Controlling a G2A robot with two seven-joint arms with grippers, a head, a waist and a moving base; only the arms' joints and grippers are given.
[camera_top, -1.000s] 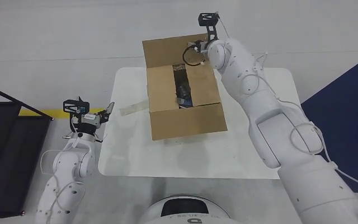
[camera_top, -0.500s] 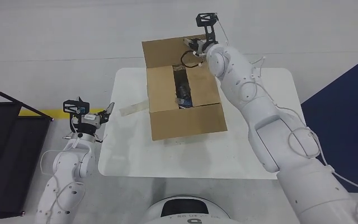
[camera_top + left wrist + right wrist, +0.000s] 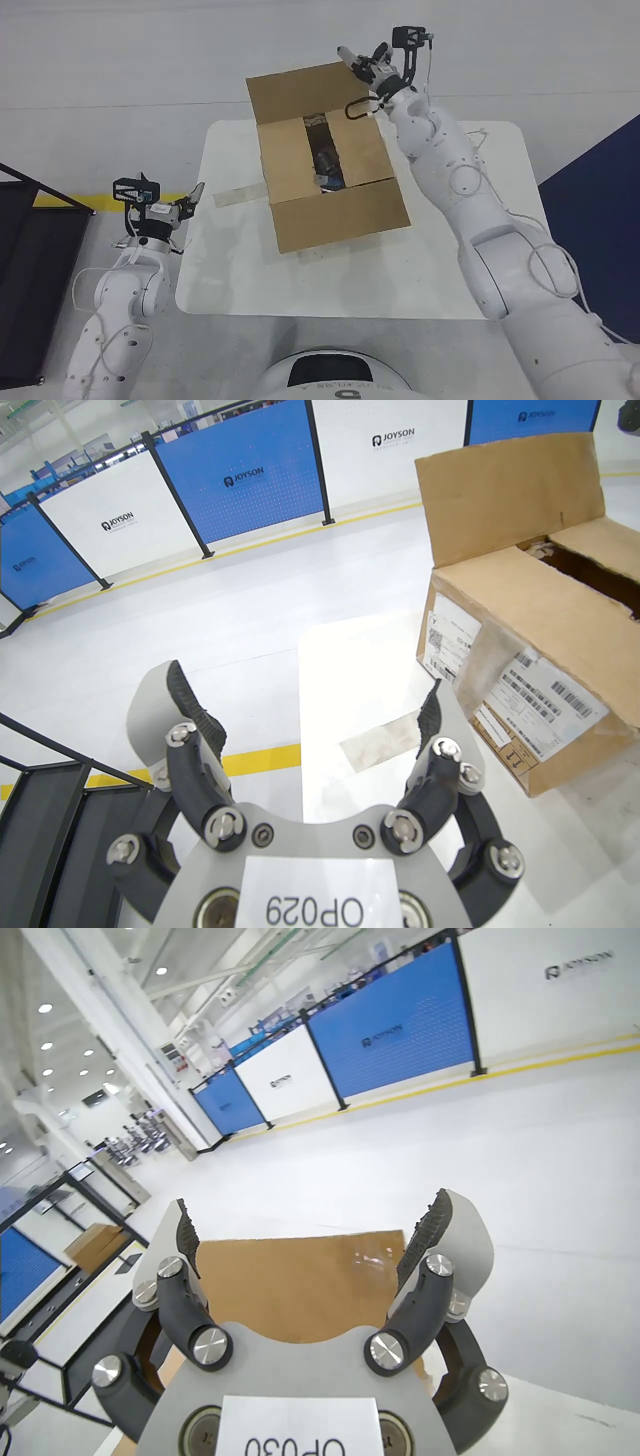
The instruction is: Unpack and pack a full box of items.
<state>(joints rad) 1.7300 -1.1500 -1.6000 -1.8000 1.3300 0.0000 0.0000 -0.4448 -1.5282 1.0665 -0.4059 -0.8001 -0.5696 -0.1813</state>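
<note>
Cardboard box (image 3: pixel 330 185) sits on the white table (image 3: pixel 450 270) in the top view. Its flaps part on a dark slot whose contents are hard to make out. The right gripper (image 3: pixel 362 62) hangs wide above the far flap (image 3: pixel 300 90), and the left gripper (image 3: pixel 190 200) is wide near a tape strip (image 3: pixel 238 192). The left wrist view adds the box's labelled side (image 3: pixel 525 680), cut off at the edge, beyond the spread left gripper (image 3: pixel 305 700). In the right wrist view, the right gripper (image 3: pixel 310 1223) gapes over the far flap (image 3: pixel 300 1278).

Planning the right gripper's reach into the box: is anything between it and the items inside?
Yes. Two top flaps lie folded over the box, leaving just a narrow gap above the items. The open right gripper hangs by the raised far flap.
</note>
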